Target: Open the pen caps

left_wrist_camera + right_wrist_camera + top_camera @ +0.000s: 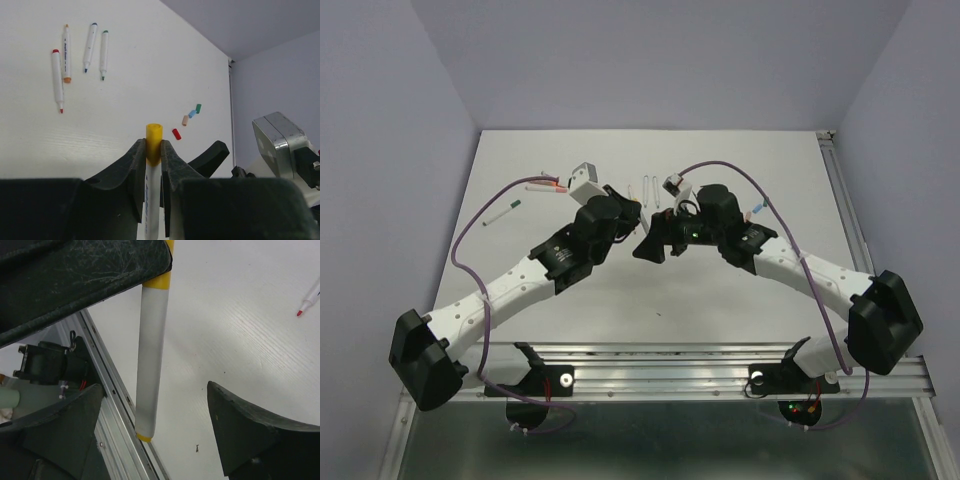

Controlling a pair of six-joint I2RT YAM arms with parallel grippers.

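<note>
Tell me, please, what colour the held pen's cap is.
Yellow; the cap shows best in the left wrist view.

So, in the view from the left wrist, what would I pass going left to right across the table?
red pen → orange pen → blue pen → green pen → yellow-capped pen held in the left pincer → red cap → orange cap → blue cap → green cap

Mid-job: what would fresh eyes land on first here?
The yellow-capped pen clamped in the left gripper mid-table. The right gripper hangs open, fingers either side of its white body. Beyond, four loose caps lie in a row, right of four pens.
</note>
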